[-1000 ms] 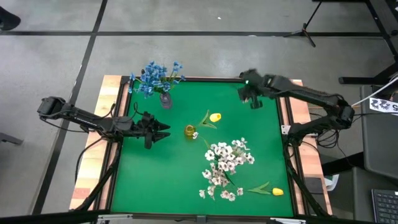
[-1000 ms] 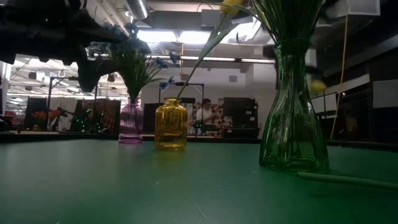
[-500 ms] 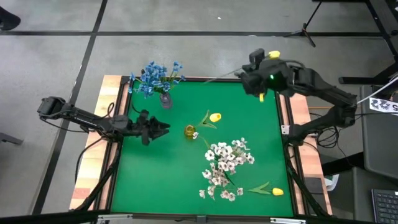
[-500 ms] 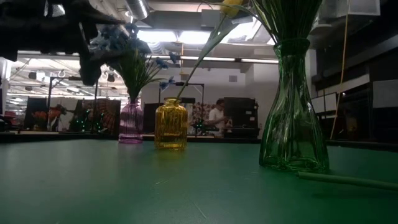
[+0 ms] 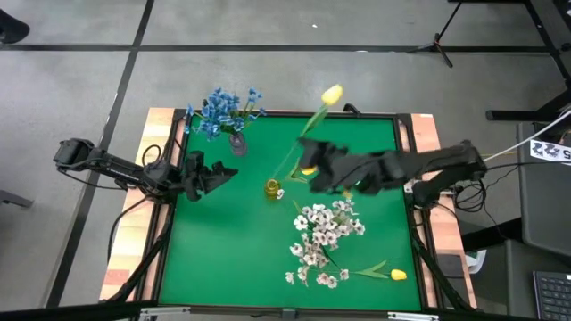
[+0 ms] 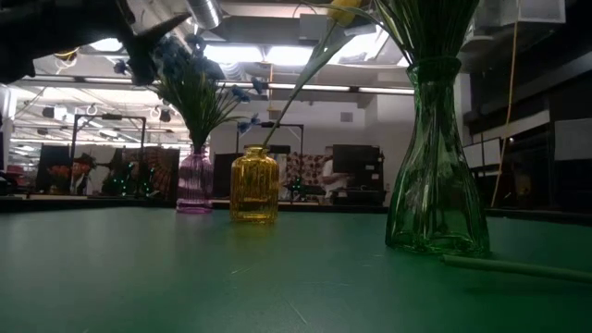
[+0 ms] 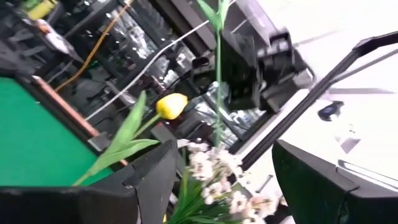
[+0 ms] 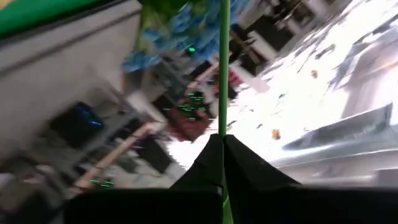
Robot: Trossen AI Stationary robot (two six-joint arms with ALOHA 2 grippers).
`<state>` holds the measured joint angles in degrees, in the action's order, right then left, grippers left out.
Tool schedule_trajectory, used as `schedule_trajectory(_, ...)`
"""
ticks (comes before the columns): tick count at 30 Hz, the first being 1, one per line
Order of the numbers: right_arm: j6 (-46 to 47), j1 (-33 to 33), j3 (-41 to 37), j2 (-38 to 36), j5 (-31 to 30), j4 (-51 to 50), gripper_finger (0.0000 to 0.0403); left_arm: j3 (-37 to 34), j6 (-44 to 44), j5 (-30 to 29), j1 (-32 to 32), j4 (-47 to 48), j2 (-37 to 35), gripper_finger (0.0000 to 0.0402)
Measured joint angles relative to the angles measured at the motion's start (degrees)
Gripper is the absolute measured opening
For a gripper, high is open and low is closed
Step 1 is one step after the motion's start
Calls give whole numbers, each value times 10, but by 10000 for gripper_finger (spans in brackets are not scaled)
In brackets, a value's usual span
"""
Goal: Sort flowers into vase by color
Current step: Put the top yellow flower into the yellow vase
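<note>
My right gripper (image 5: 309,160) hangs over the table's middle, shut on a yellow tulip whose bud (image 5: 332,94) points toward the far edge. The stem's lower end reaches down beside the yellow vase (image 5: 272,188), which holds another yellow tulip (image 7: 171,106). Blue flowers (image 5: 223,109) stand in the purple vase (image 5: 237,143), and white flowers (image 5: 326,232) stand in the green vase (image 6: 435,166). One more yellow tulip (image 5: 397,275) lies flat on the mat at the near right. My left gripper (image 5: 221,175) hovers open at the left, pointing at the vases. My right gripper pinches the tulip's thin green stem (image 8: 222,118) between its two shut fingers, on the stem's lower half. The fingers lie across the stem. The tulip is lifted clear of the table and tilted, with its bud high toward the far edge.
The green mat has a raised black rim (image 5: 169,178) all round. The three vases stand close together from the far left to the middle. Open mat lies at the near left. Beyond the table is a room with stands and cables.
My right gripper has swung from the far right corner toward the table's middle and risen, rolling its wrist. It has carried the yellow tulip to a spot above the yellow vase. My left gripper has tipped upward and risen a little.
</note>
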<state>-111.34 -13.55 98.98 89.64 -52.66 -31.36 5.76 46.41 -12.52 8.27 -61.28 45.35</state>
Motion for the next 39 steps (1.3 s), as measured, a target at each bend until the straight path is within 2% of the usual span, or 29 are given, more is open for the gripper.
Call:
schedule_trajectory(5, -123, -30, 0, 72, 7, 120, 0, 0, 2, 23, 0, -15, 0, 255)
schedule_trajectory(9, -174, -35, 0, 111, 37, 181, 0, 0, 5, 42, 0, -15, 0, 255)
schedule_trajectory(15, -181, -33, 0, 143, 100, 239, 0, 7, -10, 68, 0, 7, 0, 255)
schedule_trajectory(22, -150, -28, 0, 146, 162, 258, 0, 77, -58, 92, 0, 121, 4, 255)
schedule_trajectory(26, -146, -29, 0, 146, 160, 260, 0, 110, -63, 104, 7, 161, 14, 255)
schedule_trajectory(39, -137, -28, 0, 146, 178, 253, 0, 177, -64, 105, 43, 153, 114, 255)
